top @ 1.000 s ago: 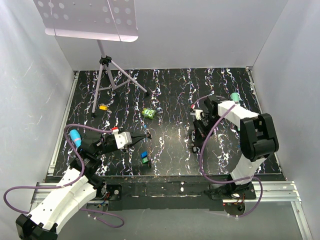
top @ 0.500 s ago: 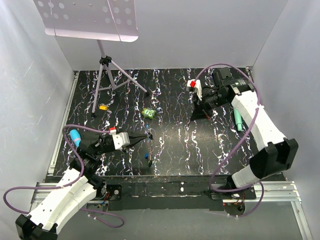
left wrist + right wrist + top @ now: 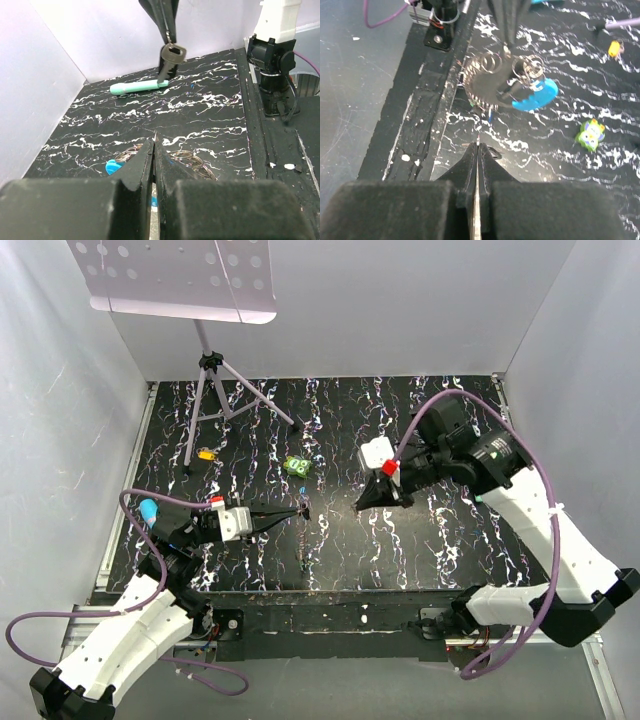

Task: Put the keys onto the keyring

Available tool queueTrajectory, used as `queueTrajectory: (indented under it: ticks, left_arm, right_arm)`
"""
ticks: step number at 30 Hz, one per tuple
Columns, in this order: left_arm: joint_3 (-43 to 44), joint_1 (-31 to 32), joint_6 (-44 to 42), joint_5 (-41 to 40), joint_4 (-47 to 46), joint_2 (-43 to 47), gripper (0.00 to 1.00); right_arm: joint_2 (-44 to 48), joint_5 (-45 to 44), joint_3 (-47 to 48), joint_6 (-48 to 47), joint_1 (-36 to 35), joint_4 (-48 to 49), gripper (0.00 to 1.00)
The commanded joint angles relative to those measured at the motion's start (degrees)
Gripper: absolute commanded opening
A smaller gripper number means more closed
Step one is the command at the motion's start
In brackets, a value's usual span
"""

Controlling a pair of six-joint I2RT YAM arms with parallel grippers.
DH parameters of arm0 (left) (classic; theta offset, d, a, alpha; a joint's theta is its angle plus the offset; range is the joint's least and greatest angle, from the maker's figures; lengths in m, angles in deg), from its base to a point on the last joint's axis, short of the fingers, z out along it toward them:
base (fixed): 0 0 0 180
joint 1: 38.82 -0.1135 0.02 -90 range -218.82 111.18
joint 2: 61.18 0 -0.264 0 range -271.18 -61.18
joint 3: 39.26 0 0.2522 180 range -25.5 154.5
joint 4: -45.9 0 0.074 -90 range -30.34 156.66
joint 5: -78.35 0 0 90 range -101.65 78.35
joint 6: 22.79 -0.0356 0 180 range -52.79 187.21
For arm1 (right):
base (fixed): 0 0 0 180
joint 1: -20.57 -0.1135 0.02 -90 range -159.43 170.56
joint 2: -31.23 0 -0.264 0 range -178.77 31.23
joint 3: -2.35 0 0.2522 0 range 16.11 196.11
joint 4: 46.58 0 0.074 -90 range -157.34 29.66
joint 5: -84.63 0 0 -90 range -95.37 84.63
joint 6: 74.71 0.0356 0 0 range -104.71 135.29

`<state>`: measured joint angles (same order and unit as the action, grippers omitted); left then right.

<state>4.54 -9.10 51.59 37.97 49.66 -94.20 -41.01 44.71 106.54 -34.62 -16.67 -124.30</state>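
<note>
**STATUS: KEY AND KEYRING HELD, NOT YET JOINED**

1. Left end effector (image 3: 297, 511): clenched on the keyring (image 3: 487, 64). The fingers (image 3: 142, 167) are nearly shut with a slight gap. The wire loops and the blue clip (image 3: 536, 96) hang at the fingertips. In the top view this assembly sits near 7 o'clock of the worktop (image 3: 450, 550) centre.

2. Right end effector (image 3: 361, 505): clenched on one key (image 3: 173, 52). The key hangs below the fingertips, blade uppermost and head pointing down (the head looks dark in the left wrist view). In the top view it sits near 4 o'clock of the worktop centre.

3. Relation: the two end effectors point at each other, left tip toward 3 o'clock and right tip toward 9 o'clock. A clear gap separates them, so the key and the keyring are apart.

4. Other items on the worktop:
   - Green toy (image 3: 296, 466), at 12 o'clock of the keyring, near it.
   - Orange piece (image 3: 206, 453), at 10 o'clock of the keyring, well apart.
   - Teal marker (image 3: 140, 87), lying flat beyond the key in the left wrist view.
   - Tripod (image 3: 215, 390), at 11 o'clock of the worktop centre, near the back wall.
</note>
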Motion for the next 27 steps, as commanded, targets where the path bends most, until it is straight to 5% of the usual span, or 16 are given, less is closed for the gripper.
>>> queueTrajectory:
  ticks: [1, 8, 14, 27]
  left_arm:
    - [1.60, -0.36, 1.82, 1.44, -5.64, 0.85, 0.00]
    - [0.37, -0.36, 2.87, 1.97, -7.66, 0.76, 0.00]
    - [-0.95, -0.36, 2.26, 1.61, -8.11, 0.67, 0.00]
    - [-2.18, -0.27, 3.58, 2.14, -10.13, 1.02, 0.00]
  right_arm:
    - [2.46, -1.21, -2.36, 2.36, -5.29, 6.91, 0.01]
    - [5.09, -4.47, -6.40, 0.70, -11.63, 12.98, 0.01]
    - [12.92, -2.71, -19.23, -7.12, -14.53, 26.86, 0.01]
    - [11.25, -3.41, -21.61, -3.88, -16.47, 32.76, 0.01]
